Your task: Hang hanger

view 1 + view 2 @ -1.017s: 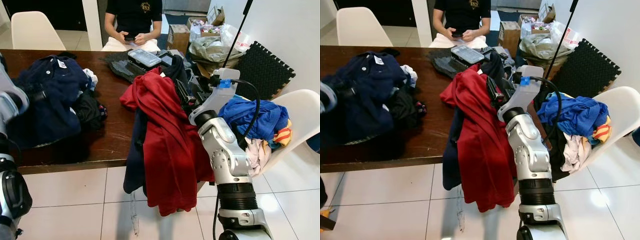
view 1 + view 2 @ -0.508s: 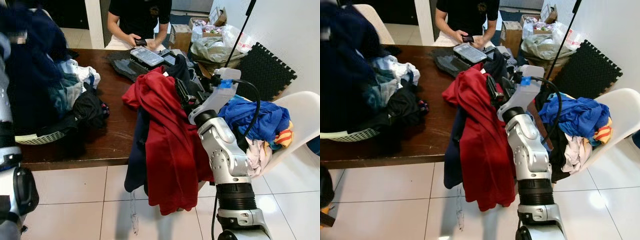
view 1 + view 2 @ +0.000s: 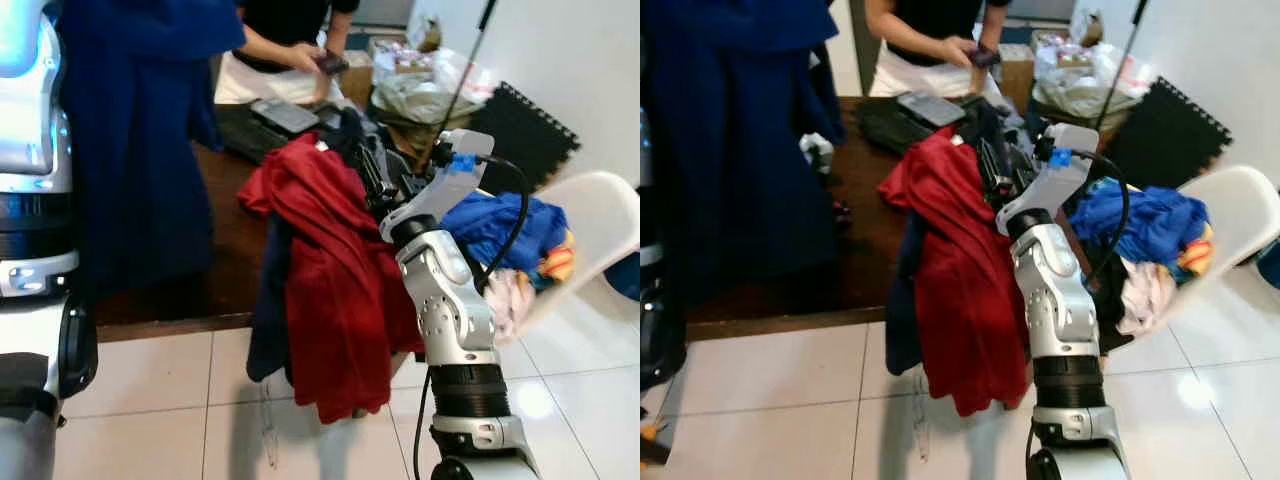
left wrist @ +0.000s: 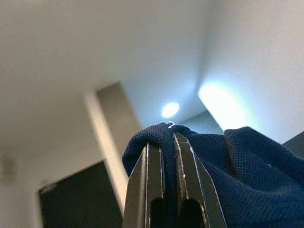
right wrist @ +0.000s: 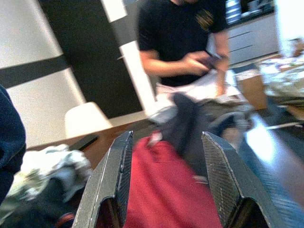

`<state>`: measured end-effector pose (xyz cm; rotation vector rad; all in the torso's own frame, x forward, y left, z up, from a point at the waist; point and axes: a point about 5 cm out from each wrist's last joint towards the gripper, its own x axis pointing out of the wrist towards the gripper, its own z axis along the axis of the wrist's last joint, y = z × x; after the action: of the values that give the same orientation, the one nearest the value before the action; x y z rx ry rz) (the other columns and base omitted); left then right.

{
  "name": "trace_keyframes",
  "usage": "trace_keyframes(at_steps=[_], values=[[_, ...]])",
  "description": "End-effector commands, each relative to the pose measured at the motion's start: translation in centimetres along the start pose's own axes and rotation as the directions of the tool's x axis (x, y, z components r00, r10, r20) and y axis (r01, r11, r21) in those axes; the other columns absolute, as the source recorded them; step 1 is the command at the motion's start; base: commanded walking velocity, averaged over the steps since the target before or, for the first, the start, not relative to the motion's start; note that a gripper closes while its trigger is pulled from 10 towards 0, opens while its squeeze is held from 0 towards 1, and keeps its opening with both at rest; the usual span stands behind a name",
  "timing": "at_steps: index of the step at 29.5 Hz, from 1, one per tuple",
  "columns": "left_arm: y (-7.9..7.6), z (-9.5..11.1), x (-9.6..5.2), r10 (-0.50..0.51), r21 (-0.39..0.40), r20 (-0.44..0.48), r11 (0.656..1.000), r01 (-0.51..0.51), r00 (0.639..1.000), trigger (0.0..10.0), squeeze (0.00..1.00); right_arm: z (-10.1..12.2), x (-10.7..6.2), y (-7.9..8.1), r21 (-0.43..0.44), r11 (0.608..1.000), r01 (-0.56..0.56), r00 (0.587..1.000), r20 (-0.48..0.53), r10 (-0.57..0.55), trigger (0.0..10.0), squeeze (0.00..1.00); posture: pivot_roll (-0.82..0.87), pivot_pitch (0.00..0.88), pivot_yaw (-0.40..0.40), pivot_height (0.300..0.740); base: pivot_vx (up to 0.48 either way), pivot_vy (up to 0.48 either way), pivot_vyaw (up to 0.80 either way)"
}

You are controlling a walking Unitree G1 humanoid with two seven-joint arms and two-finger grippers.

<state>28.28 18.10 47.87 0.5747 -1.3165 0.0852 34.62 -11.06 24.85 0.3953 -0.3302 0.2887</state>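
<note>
The left arm is raised high, its left claw clenched on a fold of the navy garment, which hangs below it over the dark tabletop. No hanger can be made out. Right of it, the right claw is released, fingers spread above the red garment. Beyond sits a person.

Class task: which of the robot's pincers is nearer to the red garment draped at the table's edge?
Right. The right pincer hovers open just above the red garment; the left pincer is raised high off to the side, shut on a navy garment.
</note>
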Motion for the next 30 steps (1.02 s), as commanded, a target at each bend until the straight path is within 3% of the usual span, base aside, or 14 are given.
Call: trace_keyframes(at_steps=[1, 9, 21, 25, 27, 28, 30], values=[[0.0, 1.6, 1.0, -0.003, 0.024, 0.089, 1.0, 0.001, 0.996, 0.0, 0.0, 0.2, -0.2, -0.5, 0.012, 1.0, 0.025, 0.999, 0.025, -0.026, 10.0, 0.0, 0.1, 0.082, -0.046, 0.74, 0.0, 0.0, -0.8], [-0.5, 1.8, 1.1, -0.021, 0.024, 0.118, 1.0, 0.019, 0.993, 0.0, 0.0, 0.5, -0.3, -0.7, 0.017, 0.999, 0.037, 0.998, 0.047, -0.038, 10.0, 0.0, 0.1, 0.084, -0.04, 0.74, 0.0, 0.0, -0.8], [-1.9, 0.7, 0.6, -0.082, 0.002, 0.078, 0.997, 0.082, 0.994, 0.0, 0.0, 0.8, -0.5, -1.1, 0.005, 0.999, 0.053, 0.997, 0.061, -0.053, 10.0, 0.0, 0.09, 0.087, -0.033, 0.74, 0.0, 0.0, -0.8], [-3.3, 0.0, 0.1, -0.109, -0.072, 0.062, 0.991, 0.114, 0.992, 0.0, 0.0, 1.0, -0.8, -1.2, -0.015, 0.998, 0.058, 0.996, 0.069, -0.057, 10.0, 0.0, 0.06, 0.081, -0.014, 0.74, 0.0, 0.0, -0.8], [-3.3, 0.0, 0.1, -0.109, -0.072, 0.062, 0.991, 0.114, 0.992, 0.0, 0.0, 1.0, -0.8, -1.2, -0.015, 0.998, 0.058, 0.996, 0.069, -0.057, 10.0, 0.0, 0.06, 0.081, -0.014, 0.74, 0.0, 0.0, -0.8], [-4.2, -0.4, -0.4, -0.128, -0.112, 0.049, 0.985, 0.132, 0.991, 0.0, 0.0, 1.1, -0.9, -1.4, -0.023, 0.998, 0.066, 0.995, 0.071, -0.065, 10.0, 0.0, 0.05, 0.082, -0.001, 0.74, 0.0, 0.0, -0.8], [-4.2, -0.4, -0.4, -0.128, -0.112, 0.049, 0.985, 0.132, 0.991, 0.0, 0.0, 1.1, -0.9, -1.4, -0.023, 0.998, 0.066, 0.995, 0.071, -0.065, 10.0, 0.0, 0.05, 0.082, -0.001, 0.74, 0.0, 0.0, -0.8]])
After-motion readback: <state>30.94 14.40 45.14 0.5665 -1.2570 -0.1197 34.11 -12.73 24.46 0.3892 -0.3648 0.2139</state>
